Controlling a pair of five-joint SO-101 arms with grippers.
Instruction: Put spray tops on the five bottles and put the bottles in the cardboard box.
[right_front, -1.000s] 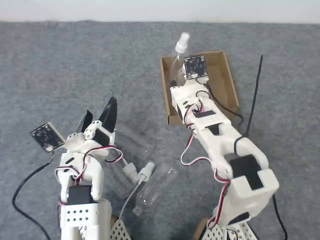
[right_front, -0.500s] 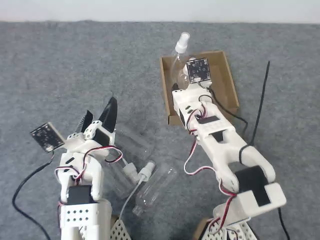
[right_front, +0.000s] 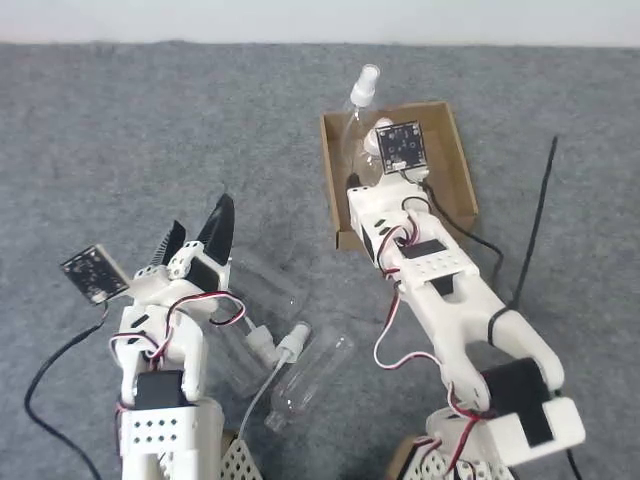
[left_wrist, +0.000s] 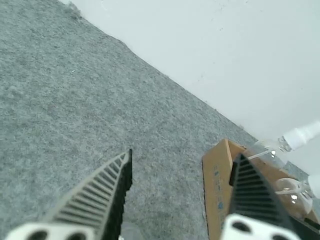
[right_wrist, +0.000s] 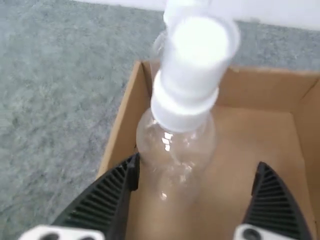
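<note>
My right pincer (right_wrist: 195, 170) stands open, one finger on either side of the bottle (right_wrist: 175, 145) and no longer gripping it. Over the last second this arm has drawn back toward the near side while the bottle has kept its place. I read this as a release completed and a withdrawal under way.

The bottle stands upright by the left side of the cardboard box (right_front: 460, 170), its spray top (right_front: 366, 80) fitted and rising above the rim. I judge this bottle delivered.

My left pincer (right_front: 200, 215) is open and empty, raised above the bench (right_front: 150, 120) at near left. It has not moved in that interval.

Remaining work: clear bottles lie on their sides on the bench, just right of my left arm. I count three, though their outlines overlap. One of them (right_front: 310, 375) carries a white top (right_front: 295, 342), and a second top (right_front: 262, 345) lies touching it.

Risk noted: the boxed bottle is tall and stands close to my right fingers, so a skewed retreat could tip it.
</note>
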